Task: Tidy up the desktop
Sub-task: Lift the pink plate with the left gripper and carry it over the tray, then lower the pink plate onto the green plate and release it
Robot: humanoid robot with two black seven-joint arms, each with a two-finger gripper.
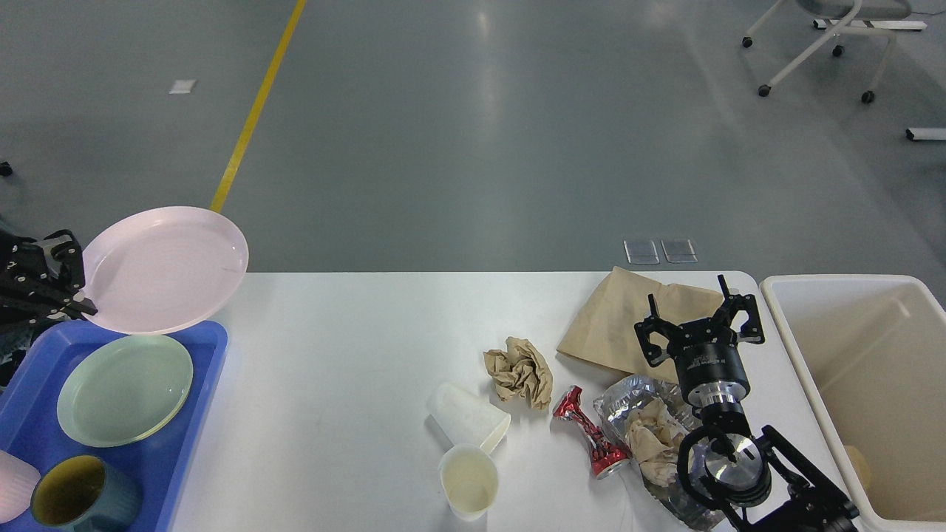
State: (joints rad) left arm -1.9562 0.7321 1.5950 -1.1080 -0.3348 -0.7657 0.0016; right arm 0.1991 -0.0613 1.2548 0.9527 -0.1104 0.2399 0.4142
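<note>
The left gripper (74, 284) is clamped on the rim of a pink plate (164, 267), held above the far end of the blue tray (192, 414). The right gripper (698, 321), fingers apart, hovers over the brown paper bag (613, 318) on the white table (332, 384), near the cream bin (865, 369).

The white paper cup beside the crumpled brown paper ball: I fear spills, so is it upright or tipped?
Tipped. The white paper cup lies on its side on the white desktop.
</note>
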